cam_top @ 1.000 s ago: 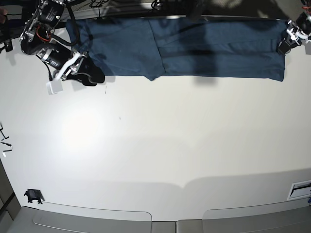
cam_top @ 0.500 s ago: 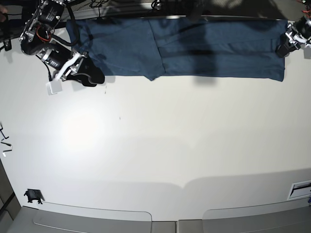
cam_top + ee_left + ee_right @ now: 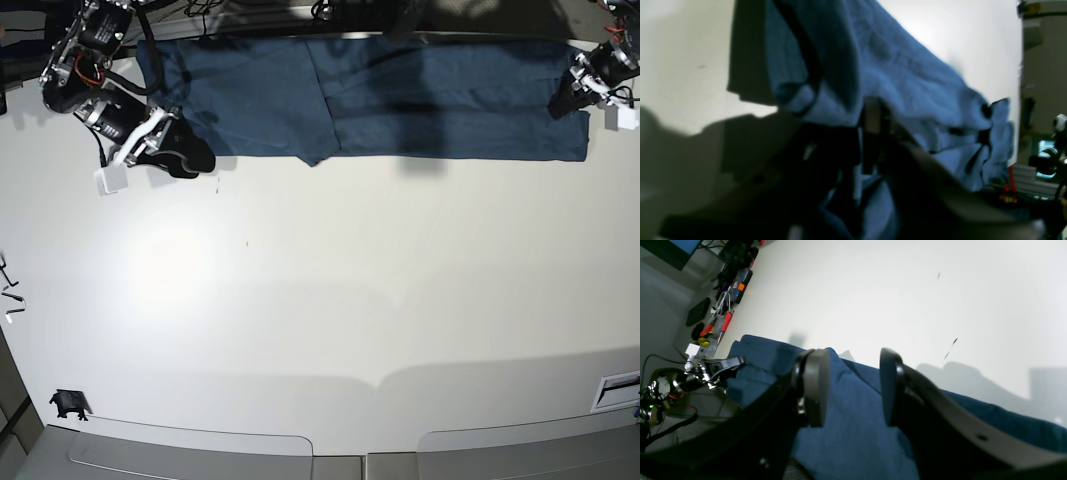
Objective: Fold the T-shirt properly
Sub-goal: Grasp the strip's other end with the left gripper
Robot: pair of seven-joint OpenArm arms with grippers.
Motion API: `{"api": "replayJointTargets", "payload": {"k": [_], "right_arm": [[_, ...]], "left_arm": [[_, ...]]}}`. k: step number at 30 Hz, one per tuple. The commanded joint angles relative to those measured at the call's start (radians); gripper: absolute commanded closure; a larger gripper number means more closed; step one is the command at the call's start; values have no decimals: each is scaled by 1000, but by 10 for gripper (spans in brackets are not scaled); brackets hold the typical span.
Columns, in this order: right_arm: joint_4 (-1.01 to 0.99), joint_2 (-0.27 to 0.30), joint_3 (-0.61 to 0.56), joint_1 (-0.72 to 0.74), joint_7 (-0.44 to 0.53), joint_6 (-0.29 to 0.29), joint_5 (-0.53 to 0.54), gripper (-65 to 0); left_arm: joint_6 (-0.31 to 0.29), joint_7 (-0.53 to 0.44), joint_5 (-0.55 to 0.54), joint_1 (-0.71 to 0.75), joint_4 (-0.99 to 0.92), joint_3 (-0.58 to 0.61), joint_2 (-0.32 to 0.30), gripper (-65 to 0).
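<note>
The dark navy T-shirt (image 3: 430,100) lies as a long flat strip along the far edge of the white table (image 3: 320,300). My left gripper (image 3: 572,95) is at the shirt's right end. In the blurred left wrist view it (image 3: 873,130) looks shut on bunched cloth of the shirt (image 3: 907,76). My right gripper (image 3: 190,155) is at the lower left corner of the shirt. In the right wrist view it (image 3: 851,386) is open and empty, its fingers (image 3: 813,386) just above the shirt's edge (image 3: 846,433).
A small black object (image 3: 68,403) sits at the table's front left corner. Tools and cables (image 3: 723,320) lie beyond the far table edge. A slotted plate (image 3: 615,390) is at the front right.
My left gripper has moved inward at the right end of the shirt. My right arm has hardly moved. The shirt's right end has been pulled inward a little; the rest lies as before.
</note>
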Motion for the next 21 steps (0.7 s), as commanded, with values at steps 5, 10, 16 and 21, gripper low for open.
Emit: {"api": "replayJointTargets", "payload": {"k": [5, 10, 16, 21], "right_arm": [[18, 11, 5, 8, 20, 6, 21, -237], [18, 11, 5, 8, 61, 6, -113, -236], [18, 11, 5, 8, 137, -7, -341, -236], [18, 11, 5, 8, 190, -81, -515, -236]], "left_arm": [[21, 13, 6, 14, 2, 4, -9, 0], [21, 26, -19, 15, 111, 4, -8, 0], [21, 129, -114, 24, 327, 4, 11, 0], [21, 190, -200, 69, 486, 5, 86, 0]]}}
